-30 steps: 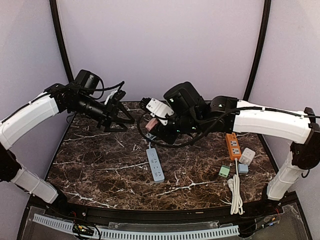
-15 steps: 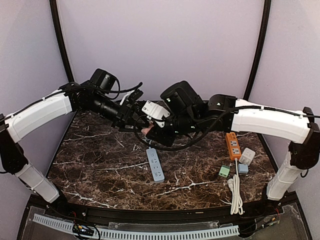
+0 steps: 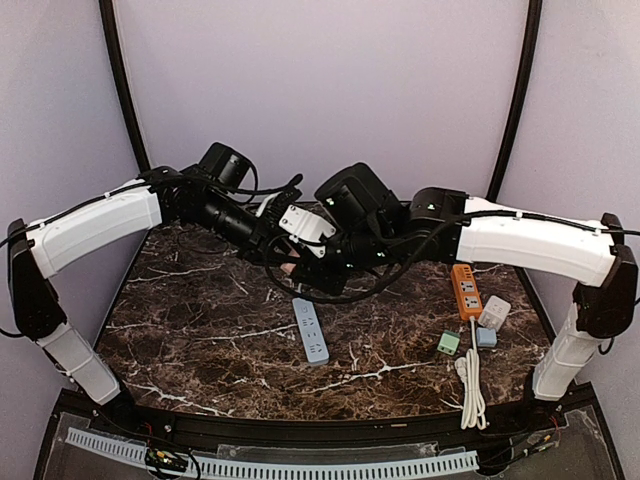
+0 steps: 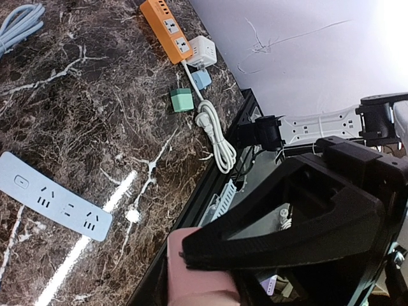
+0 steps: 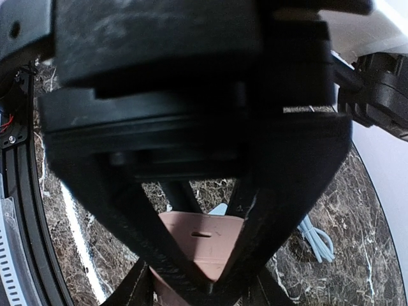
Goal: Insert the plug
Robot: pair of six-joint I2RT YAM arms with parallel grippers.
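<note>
Pink plug (image 5: 197, 245), likely light, rigid and smooth, at 12 o'clock from blue strip (image 3: 311, 329): right gripper (image 5: 204, 284) clamped on its flat sides, left gripper (image 3: 268, 240) jaws unclear.

Soft even light — glare streaks the marble table (image 4: 76, 127), close fingers (image 5: 115, 217) blur dark.

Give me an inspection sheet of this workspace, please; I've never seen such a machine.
Surface: dark marble table with white veins.
Job's things: pink plug held in the air; light blue power strip flat mid-table.
Clutter: orange power strip, white cube adapter, green adapter, blue adapter, all at the right.
Hands: right hand shut on the pink plug; left hand at the plug too, grip unclear.
Cables: white cable coiled near the right front edge; black cables loop beneath the right arm.
Surroundings: lilac walls, black poles.
</note>
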